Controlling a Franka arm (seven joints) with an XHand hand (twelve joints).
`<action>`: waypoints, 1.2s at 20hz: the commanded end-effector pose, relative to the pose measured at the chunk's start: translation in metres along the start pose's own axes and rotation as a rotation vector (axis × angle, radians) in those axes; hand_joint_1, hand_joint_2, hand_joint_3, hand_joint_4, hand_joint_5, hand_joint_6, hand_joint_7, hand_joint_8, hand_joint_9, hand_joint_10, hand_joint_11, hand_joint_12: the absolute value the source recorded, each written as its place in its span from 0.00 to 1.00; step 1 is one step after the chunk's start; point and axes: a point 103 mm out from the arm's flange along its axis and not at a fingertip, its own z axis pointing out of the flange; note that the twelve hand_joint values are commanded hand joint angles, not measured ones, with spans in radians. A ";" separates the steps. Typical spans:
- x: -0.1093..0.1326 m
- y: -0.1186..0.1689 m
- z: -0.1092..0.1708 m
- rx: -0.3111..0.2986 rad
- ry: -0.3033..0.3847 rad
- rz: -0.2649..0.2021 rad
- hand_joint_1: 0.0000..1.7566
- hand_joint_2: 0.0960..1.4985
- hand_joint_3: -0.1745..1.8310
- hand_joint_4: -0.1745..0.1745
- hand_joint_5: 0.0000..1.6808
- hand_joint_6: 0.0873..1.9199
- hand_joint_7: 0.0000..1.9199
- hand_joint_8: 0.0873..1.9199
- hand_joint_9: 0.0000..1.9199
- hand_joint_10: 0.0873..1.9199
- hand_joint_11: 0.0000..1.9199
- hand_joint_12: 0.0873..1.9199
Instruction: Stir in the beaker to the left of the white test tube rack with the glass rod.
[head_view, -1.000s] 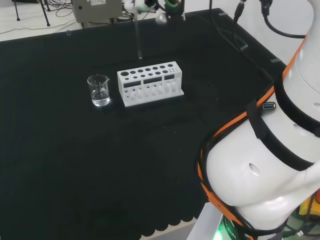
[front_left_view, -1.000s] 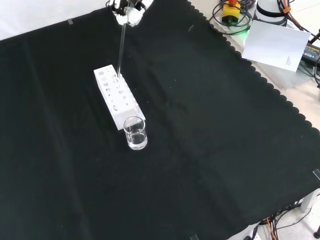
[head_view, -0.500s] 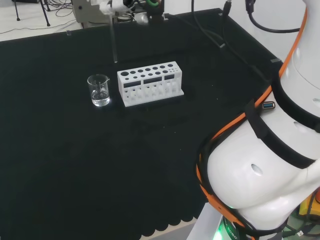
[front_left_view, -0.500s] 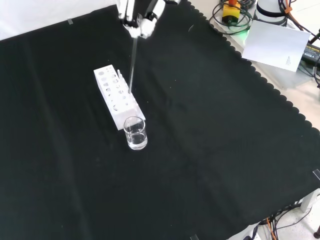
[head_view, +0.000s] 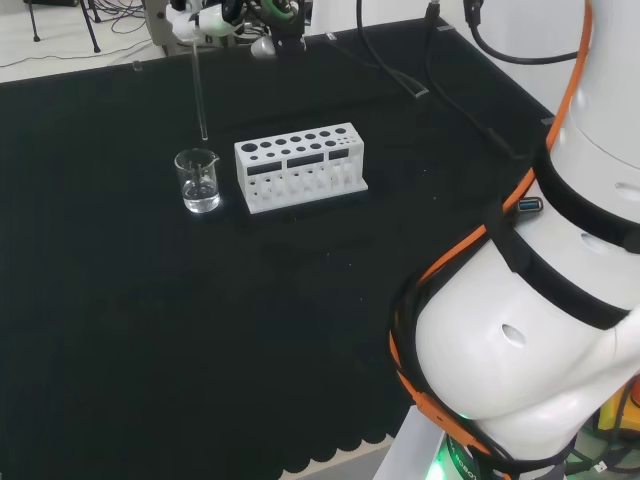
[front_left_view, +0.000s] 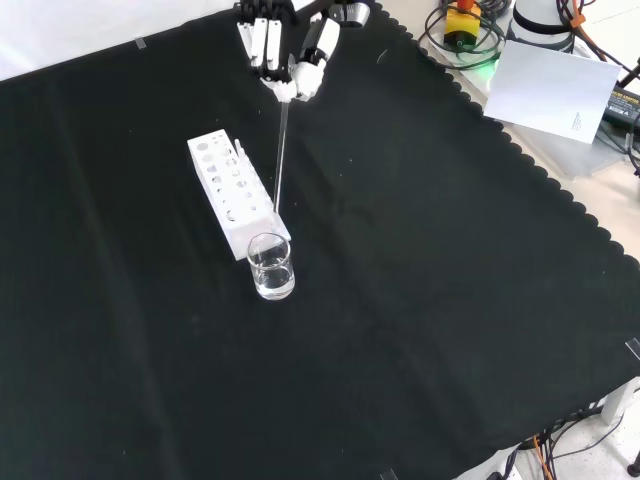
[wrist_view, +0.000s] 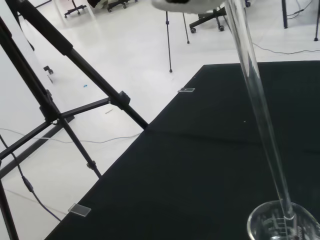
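In the head view, going from left to right, the beaker (head_view: 199, 181) comes first: a small clear glass with a little clear liquid at its bottom, upright on the black table (head_view: 120, 330), well in from the near scalloped edge and closer to the far edge. Just beside it to the right stands the white rack (head_view: 301, 167), its rows of holes facing up, apart from the beaker by a narrow gap.

Above the beaker hangs the glass rod (head_view: 198, 92), nearly upright, pinched at its top by the curled fingers of the hand (head_view: 205, 20), which sits high near the far edge of the table. In this view the rod's lower tip ends just above the beaker's rim. The front view shows the hand (front_left_view: 285, 55) holding the rod (front_left_view: 281, 150) so that it slants down past the near end of the rack (front_left_view: 236, 192) toward the beaker (front_left_view: 271, 266). In the wrist view the rod (wrist_view: 260, 100) runs down to the mouth of the beaker (wrist_view: 282, 222), its tip at about the level of the rim.

By my reading the pickup and the carry are done and the rod is lined up over the right vessel. What is left is the last lowering into the liquid and the stirring itself; the liquid looks undisturbed, so no stirring seems begun.
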 end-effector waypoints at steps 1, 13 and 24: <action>0.010 0.012 0.006 0.009 0.013 -0.034 0.73 0.71 0.10 0.00 0.68 0.20 0.49 0.71 0.82 0.54 0.85 0.43; 0.007 0.030 0.022 0.040 0.036 -0.062 0.73 0.71 0.10 0.00 0.68 0.20 0.49 0.71 0.82 0.54 0.85 0.43; -0.009 0.039 0.025 0.056 0.040 -0.056 0.73 0.71 0.10 0.00 0.68 0.20 0.49 0.71 0.82 0.54 0.85 0.43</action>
